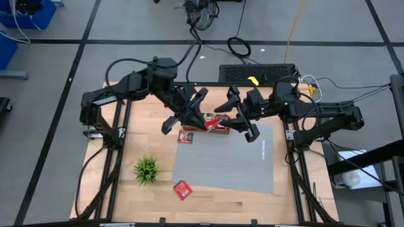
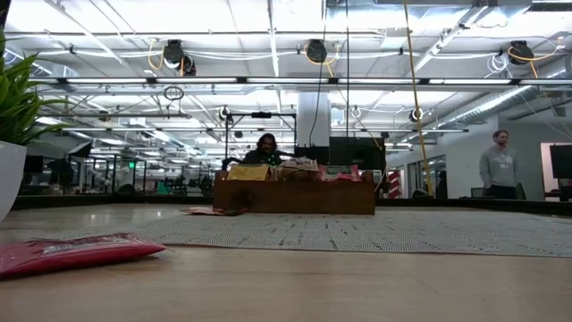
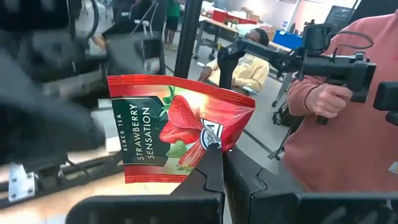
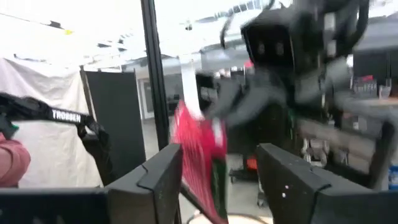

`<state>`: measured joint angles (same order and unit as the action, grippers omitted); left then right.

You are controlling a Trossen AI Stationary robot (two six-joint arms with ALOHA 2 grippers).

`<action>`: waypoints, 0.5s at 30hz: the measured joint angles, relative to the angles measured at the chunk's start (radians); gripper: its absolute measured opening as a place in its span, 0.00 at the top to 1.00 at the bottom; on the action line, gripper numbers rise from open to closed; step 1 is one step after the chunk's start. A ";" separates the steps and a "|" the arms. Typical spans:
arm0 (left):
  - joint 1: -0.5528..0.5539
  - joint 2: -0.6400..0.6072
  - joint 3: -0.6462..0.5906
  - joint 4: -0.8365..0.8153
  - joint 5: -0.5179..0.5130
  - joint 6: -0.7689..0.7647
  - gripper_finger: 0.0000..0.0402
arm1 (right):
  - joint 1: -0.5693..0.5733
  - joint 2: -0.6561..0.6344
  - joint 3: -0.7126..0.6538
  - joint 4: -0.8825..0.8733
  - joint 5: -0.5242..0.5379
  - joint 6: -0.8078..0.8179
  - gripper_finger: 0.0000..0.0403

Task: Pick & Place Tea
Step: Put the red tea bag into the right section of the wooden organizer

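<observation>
1. We see the left gripper raised above the far part of the table, near the middle. Its 2 fingers are pressed together on the lower edge of a red tea packet printed "Black Tea Strawberry Sensation", and the packet stands upright between them.
2. In the high view, this left gripper meets the right gripper over the wooden tray, which sits at the far edge of the grey mat.
3. The right gripper has its 2 fingers spread apart, 1 on each side of the same red tea packet, seen here edge-on. We cannot tell whether the fingers already touch it.
4. The wooden tray holds more packets standing in a row, yellow, brown and red ones.
5. A 2nd red packet lies flat on the mat, just beside the tray on its near left side.
6. A 3rd red packet lies on the bare wood at the near edge of the mat, to the right of the small green plant. In the low view this packet lies flat in front, near the plant's white pot.
7. On the near side of the table, a person in a pink sweater holds a black device.
</observation>
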<state>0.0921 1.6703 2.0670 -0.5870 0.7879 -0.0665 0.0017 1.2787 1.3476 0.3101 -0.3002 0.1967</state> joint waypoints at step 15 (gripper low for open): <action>0.020 0.011 0.001 0.024 -0.070 -0.034 0.99 | 0.000 0.001 0.000 -0.022 -0.043 -0.003 0.93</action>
<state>0.1123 1.6814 2.0678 -0.5629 0.7180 -0.1000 0.0017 1.2793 1.3472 0.2878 -0.3436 0.1936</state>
